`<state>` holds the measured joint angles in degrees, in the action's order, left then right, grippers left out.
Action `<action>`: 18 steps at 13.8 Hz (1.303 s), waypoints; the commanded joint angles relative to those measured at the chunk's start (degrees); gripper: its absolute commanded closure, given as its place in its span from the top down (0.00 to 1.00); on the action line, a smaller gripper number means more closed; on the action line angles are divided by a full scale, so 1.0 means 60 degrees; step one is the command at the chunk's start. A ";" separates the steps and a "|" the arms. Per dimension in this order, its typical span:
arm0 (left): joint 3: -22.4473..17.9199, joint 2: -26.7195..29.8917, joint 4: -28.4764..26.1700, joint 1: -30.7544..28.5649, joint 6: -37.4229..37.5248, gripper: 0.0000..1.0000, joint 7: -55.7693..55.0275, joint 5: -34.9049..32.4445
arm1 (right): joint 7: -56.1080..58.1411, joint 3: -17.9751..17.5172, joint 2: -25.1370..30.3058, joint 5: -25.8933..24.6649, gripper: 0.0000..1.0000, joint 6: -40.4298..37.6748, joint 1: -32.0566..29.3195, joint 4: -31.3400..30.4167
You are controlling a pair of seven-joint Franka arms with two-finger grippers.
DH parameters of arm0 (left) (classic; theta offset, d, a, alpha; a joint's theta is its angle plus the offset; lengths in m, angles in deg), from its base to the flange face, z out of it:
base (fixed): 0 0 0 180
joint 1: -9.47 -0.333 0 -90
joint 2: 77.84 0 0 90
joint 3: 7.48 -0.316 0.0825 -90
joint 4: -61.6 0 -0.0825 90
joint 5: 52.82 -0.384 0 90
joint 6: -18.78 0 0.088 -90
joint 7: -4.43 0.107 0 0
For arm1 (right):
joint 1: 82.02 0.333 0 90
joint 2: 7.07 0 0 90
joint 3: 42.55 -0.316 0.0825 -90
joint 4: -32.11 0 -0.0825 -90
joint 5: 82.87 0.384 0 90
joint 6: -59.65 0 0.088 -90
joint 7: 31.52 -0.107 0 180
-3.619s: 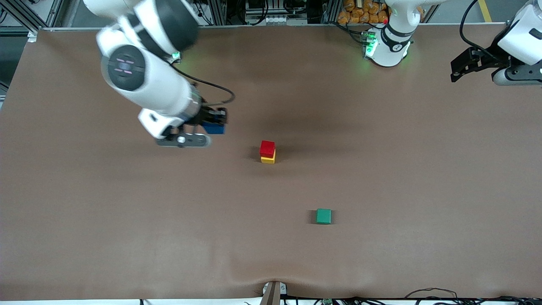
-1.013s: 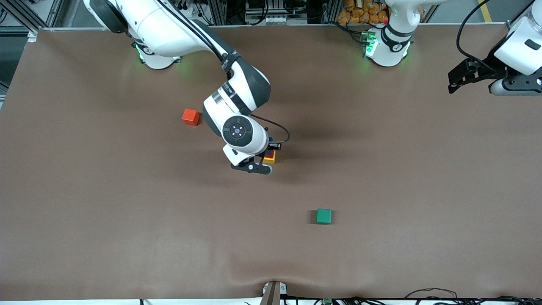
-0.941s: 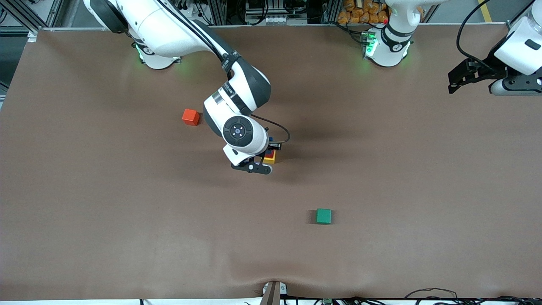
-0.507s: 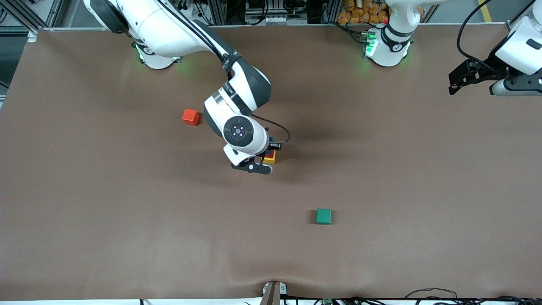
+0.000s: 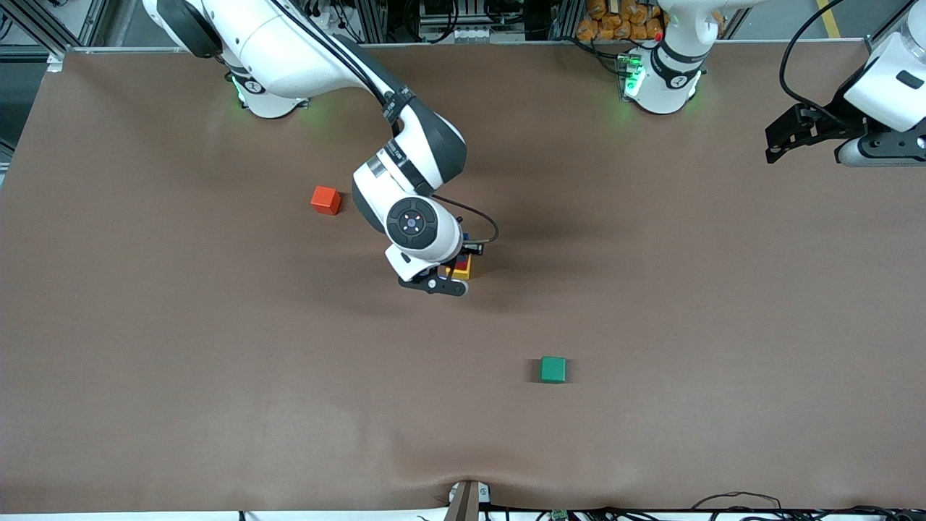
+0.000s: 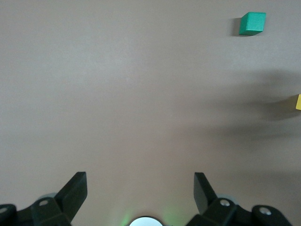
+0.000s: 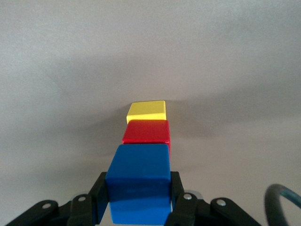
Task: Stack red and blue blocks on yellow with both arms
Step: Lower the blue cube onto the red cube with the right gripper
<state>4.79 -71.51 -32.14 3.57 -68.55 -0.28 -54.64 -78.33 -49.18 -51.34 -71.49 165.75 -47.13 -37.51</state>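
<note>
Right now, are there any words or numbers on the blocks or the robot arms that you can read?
None can be read.
Blue block, red block, yellow block, green block, orange block: plain faces, no writing.
Right arm's round cap: tiny marks, too small to read.

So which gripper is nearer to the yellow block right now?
Right. The right gripper is directly over the yellow block, holding the blue block above the red block. The left gripper waits open, over the left arm's end of the table.
</note>
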 commanded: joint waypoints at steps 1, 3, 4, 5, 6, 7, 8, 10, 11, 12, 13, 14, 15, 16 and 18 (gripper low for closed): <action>0.0006 0.0057 -0.0064 -0.0056 -0.0064 1.00 -0.0019 0.0157 | -0.0168 0.0036 -0.0181 0.0110 0.00 0.0027 0.0119 0.0266; 0.0006 0.0072 -0.0094 -0.0056 -0.0021 1.00 -0.0122 0.0157 | -0.0167 0.0050 -0.0181 0.0066 0.00 0.0027 0.0119 0.0266; 0.0006 0.0087 -0.0094 -0.0056 0.0023 1.00 -0.0224 0.0172 | -0.0153 0.0050 -0.0181 0.0022 0.00 0.0013 0.0119 0.0266; 0.0006 0.0101 -0.0094 -0.0056 0.0052 1.00 -0.0355 0.0157 | -0.0153 0.0050 -0.0166 0.0022 0.00 -0.0002 0.0119 0.0266; 0.0006 0.0116 -0.0079 -0.0056 0.0082 1.00 -0.0516 0.0157 | -0.0153 0.0050 -0.0166 0.0008 0.00 -0.0002 0.0119 0.0266; 0.0006 0.0145 -0.0079 -0.0056 0.0097 1.00 -0.0750 0.0157 | -0.0153 0.0065 -0.0166 0.0007 0.00 0.0012 0.0119 0.0266; 0.0006 0.0145 -0.0065 -0.0056 0.0097 1.00 -0.0970 0.0157 | -0.0167 0.0065 -0.0166 0.0007 0.00 0.0013 0.0119 0.0266; 0.0006 0.0160 -0.0079 -0.0056 0.0097 1.00 -0.0972 0.0157 | -0.0182 0.0065 -0.0166 -0.0036 0.00 0.0027 0.0133 0.0252; 0.0006 0.0160 -0.0094 -0.0071 0.0111 1.00 -0.0957 0.0157 | -0.0182 0.0080 -0.0166 -0.0037 0.00 0.0071 0.0162 0.0179; 0.0006 0.0160 -0.0152 -0.0071 0.0111 1.00 -0.0943 0.0157 | -0.0182 0.0080 -0.0166 -0.0037 0.00 0.0071 0.0162 0.0150; -0.0009 0.0145 -0.0167 -0.0085 0.0111 1.00 -0.0928 0.0157 | -0.0255 0.0080 -0.0166 -0.0037 0.02 0.0071 0.0177 0.0149; -0.0009 0.0145 -0.0167 -0.0085 0.0097 1.00 -0.0928 0.0157 | -0.0429 0.0080 -0.0166 -0.0037 0.08 0.0071 0.0177 0.0135; -0.0009 0.0145 -0.0167 -0.0085 0.0097 1.00 -0.0942 0.0157 | -0.0475 0.0080 -0.0166 -0.0037 0.11 0.0071 0.0177 0.0135; -0.0024 0.0145 -0.0167 -0.0100 0.0097 1.00 -0.0942 0.0157 | -0.0475 0.0080 -0.0166 -0.0037 0.13 0.0057 0.0163 0.0135; -0.0053 0.0145 -0.0167 -0.0100 0.0097 1.00 -0.0928 0.0157 | -0.0475 0.0080 -0.0152 -0.0037 0.21 0.0042 0.0148 0.0135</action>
<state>4.51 -71.51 -32.57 3.40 -68.22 -5.37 -54.64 -79.89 -49.14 -51.69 -71.56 166.01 -46.84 -37.53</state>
